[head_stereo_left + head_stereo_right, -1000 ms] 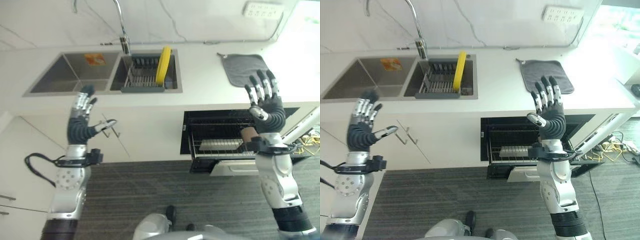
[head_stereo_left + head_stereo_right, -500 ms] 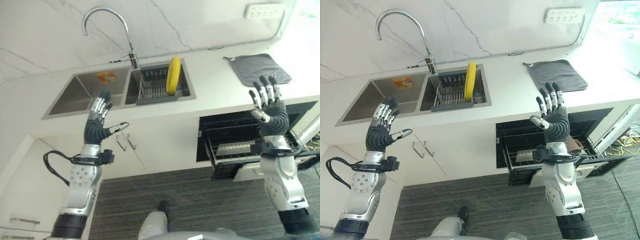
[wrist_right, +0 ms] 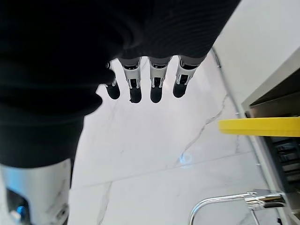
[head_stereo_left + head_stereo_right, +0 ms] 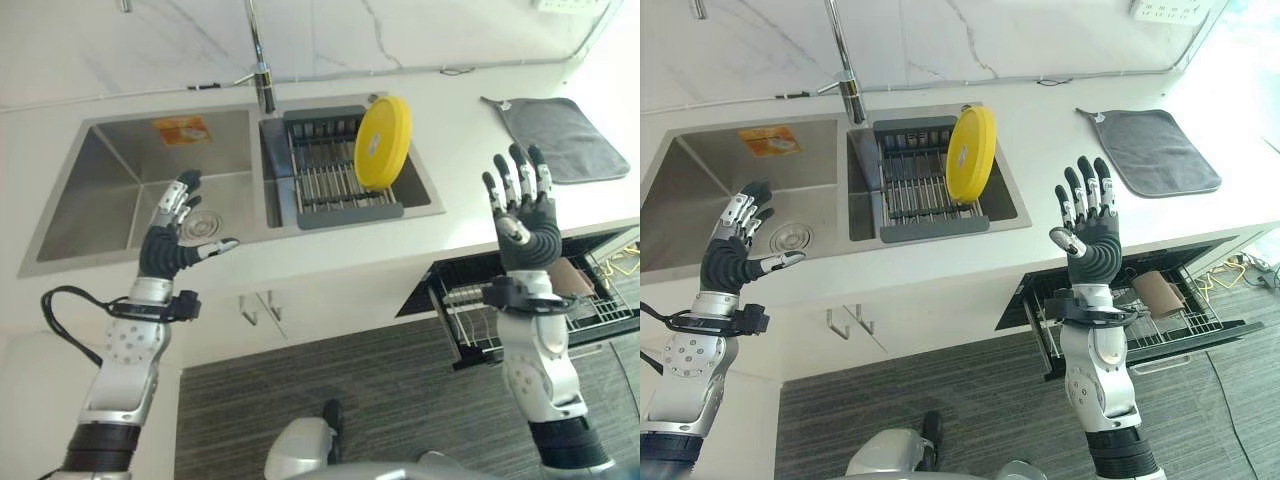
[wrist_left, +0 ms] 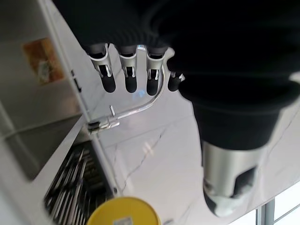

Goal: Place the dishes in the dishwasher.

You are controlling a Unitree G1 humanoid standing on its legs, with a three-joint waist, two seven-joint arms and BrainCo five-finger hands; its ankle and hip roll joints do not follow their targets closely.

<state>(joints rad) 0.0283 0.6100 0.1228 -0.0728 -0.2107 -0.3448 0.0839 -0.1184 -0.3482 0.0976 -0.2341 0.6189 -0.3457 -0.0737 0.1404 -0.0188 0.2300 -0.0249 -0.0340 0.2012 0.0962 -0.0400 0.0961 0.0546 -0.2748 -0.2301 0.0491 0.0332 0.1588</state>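
Note:
A yellow plate [image 4: 383, 142] stands on edge in a dark dish rack [image 4: 330, 178] inside the right basin of the sink. The plate also shows in the left wrist view [image 5: 124, 212] and edge-on in the right wrist view [image 3: 260, 127]. The dishwasher [image 4: 560, 300] is open at the lower right, its wire rack pulled out with a brown cup [image 4: 1160, 291] in it. My left hand [image 4: 168, 239] is raised, open and holding nothing, in front of the left basin. My right hand [image 4: 522, 219] is raised, open and holding nothing, over the counter edge above the dishwasher.
A steel double sink [image 4: 120, 185] with a tall faucet [image 4: 845, 70] is set in the white counter. A grey drying mat [image 4: 565, 135] lies on the counter at the right. Cabinet doors with handles [image 4: 845, 322] are below the sink.
The camera has moved closer and tilted down, so the sink and plate appear larger and lower. Both hands stay raised and open as before.

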